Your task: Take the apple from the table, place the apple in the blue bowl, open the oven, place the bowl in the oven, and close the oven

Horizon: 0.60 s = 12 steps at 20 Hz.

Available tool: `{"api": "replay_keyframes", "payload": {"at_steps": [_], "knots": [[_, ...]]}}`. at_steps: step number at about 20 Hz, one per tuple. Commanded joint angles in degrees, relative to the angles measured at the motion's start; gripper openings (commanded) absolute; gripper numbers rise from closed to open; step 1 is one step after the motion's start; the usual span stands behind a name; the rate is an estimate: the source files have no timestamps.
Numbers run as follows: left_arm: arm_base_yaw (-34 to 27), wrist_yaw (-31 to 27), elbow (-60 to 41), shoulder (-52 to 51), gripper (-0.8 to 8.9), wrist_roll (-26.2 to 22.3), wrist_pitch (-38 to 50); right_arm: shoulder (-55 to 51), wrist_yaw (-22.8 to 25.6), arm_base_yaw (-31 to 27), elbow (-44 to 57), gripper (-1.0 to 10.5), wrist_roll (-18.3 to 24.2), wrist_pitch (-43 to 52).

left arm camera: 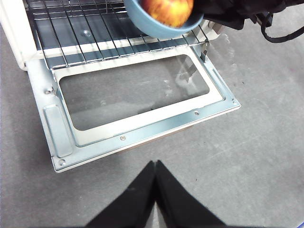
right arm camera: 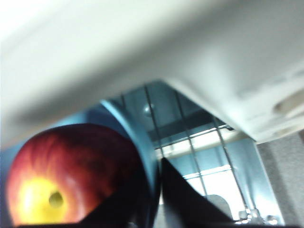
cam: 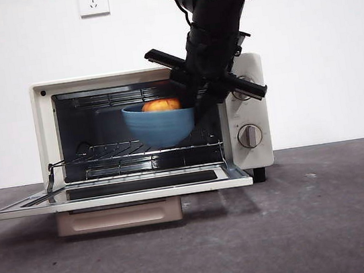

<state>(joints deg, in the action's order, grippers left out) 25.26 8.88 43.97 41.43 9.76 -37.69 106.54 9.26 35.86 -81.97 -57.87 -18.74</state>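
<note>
Gripping blue bowl (cam: 159, 127) rim, right gripper (cam: 193, 97); red-yellow apple (cam: 161, 105) inside; left gripper (left arm camera: 155, 164) closed, empty.

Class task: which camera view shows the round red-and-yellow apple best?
The right wrist view: the round red-and-yellow apple is large at its lower left, stem dimple visible, inside the matte blue bowl. The front view shows only its top above the rim; the left wrist view crops it at the edge.

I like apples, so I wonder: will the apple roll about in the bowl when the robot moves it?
Probably only a little. The apple is round, so it could rock, but the deep blue bowl walls should keep it in. The right gripper pinches just one rim, so the bowl might tip slightly.
</note>
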Motion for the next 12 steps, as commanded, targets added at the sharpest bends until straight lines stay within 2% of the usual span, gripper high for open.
{"api": "replay_keyframes", "payload": {"at_steps": [1, 12], "knots": [[0.3, 0.0, 0.2, 0.2, 0.07, -0.8, 0.3, 1.0, 0.2, 0.9, -1.3, 1.2, 1.7, 0.9], [0.3, 0.0, 0.2, 0.2, 0.07, -1.4, -0.3, 0.8, 0.1, 1.5, -1.3, 1.2, 3.1, 1.2]]}}
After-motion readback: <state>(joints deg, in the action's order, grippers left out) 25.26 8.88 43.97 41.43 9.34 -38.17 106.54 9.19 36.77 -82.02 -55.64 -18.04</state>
